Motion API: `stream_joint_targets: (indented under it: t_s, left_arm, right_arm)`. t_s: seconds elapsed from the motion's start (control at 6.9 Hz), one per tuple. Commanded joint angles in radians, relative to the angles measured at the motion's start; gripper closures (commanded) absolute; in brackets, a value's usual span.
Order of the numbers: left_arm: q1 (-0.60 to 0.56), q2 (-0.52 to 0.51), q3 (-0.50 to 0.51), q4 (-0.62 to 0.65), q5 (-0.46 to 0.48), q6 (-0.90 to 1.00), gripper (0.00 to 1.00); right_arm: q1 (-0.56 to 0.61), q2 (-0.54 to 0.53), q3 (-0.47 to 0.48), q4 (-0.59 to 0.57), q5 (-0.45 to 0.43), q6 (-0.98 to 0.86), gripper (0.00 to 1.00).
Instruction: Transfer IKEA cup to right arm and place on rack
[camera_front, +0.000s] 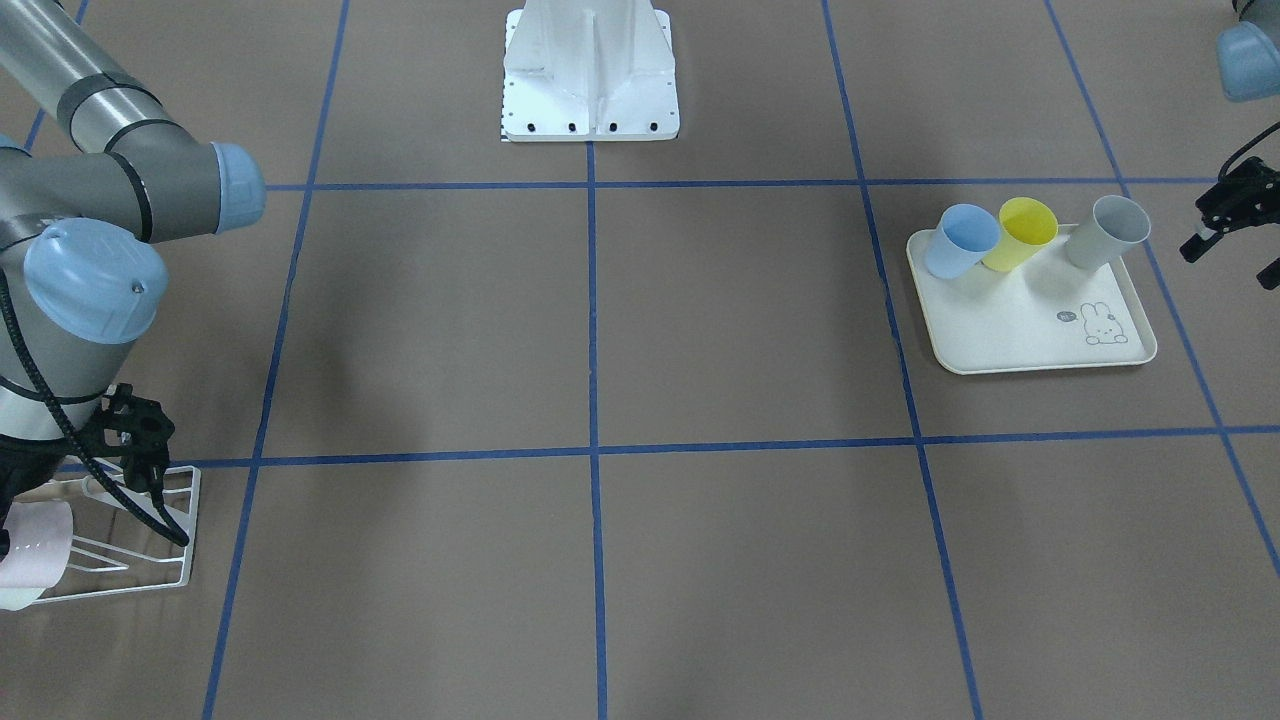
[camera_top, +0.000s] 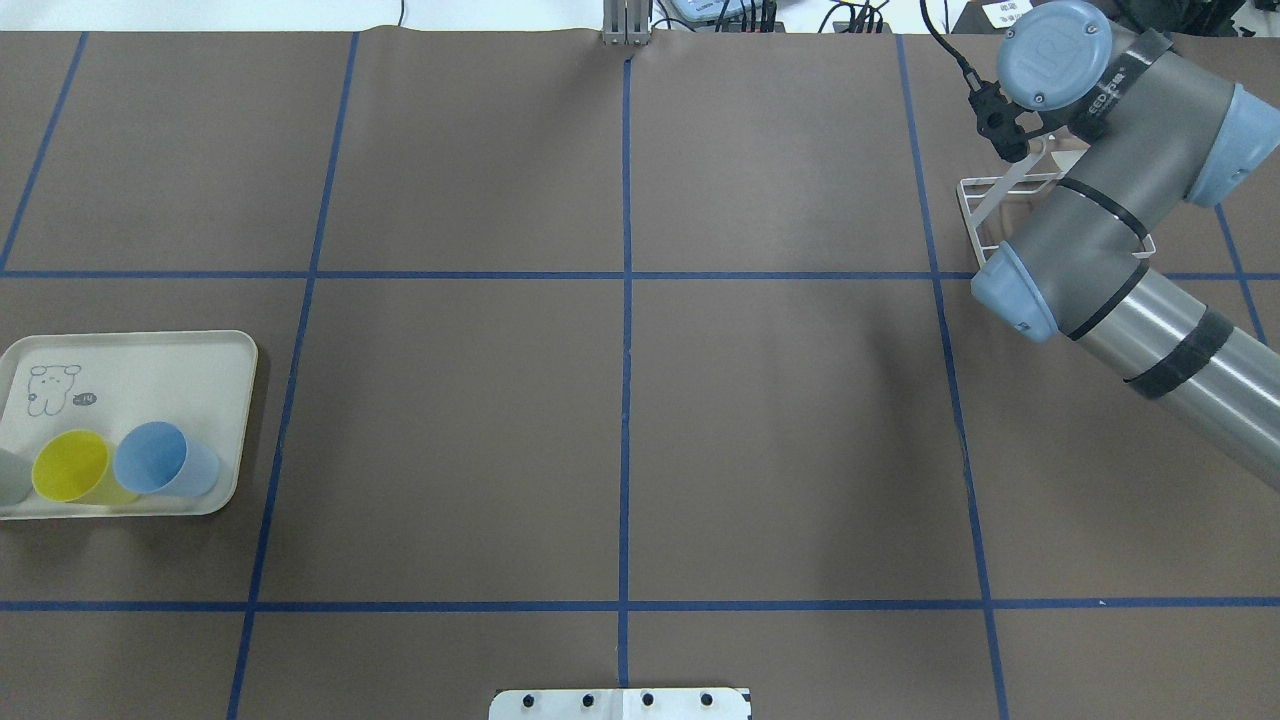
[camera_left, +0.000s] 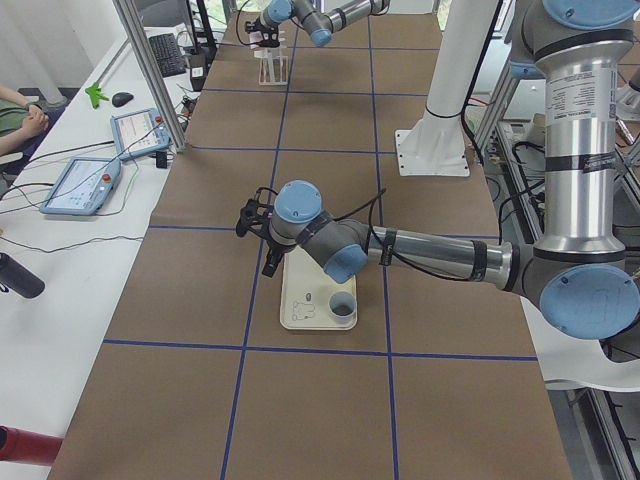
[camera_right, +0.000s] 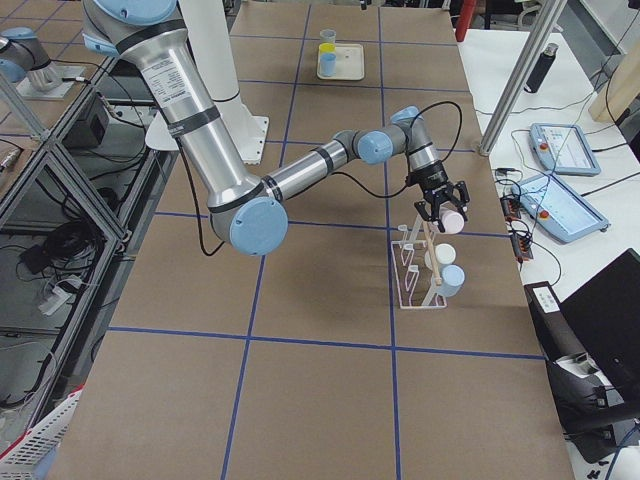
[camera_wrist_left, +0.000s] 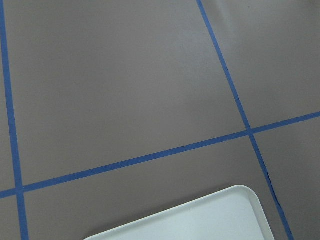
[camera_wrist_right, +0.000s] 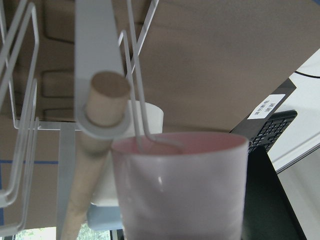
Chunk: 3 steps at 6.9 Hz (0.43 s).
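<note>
A pale pink IKEA cup hangs mouth-first on a prong of the white wire rack, beside its wooden dowel. It also shows in the front view and the right side view. My right gripper is gripping the cup. A white cup and a blue cup hang lower on the rack. My left gripper looks open and empty, beside the cream tray.
The rabbit tray holds a blue cup, a yellow cup and a grey cup. The white robot base stands at the table's middle. Blue tape lines cross the brown table. Operator panels lie beyond the rack.
</note>
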Motion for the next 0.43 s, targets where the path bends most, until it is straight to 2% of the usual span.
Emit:
stream_joint_targets:
  t_s: [0.0,0.14,0.29]
  left_arm:
    - [0.001,0.000,0.002,0.000,0.001,0.000,0.00]
    - [0.001,0.000,0.002,-0.002,0.001,0.000,0.00]
    - [0.001,-0.002,0.003,0.000,0.001,0.000,0.00]
  right_arm:
    - [-0.008,0.004,-0.012,0.000,-0.005,0.002,0.40]
    - [-0.010,0.004,-0.014,0.000,-0.003,0.002,0.36]
    - [-0.013,0.004,-0.015,0.000,-0.003,0.003,0.24]
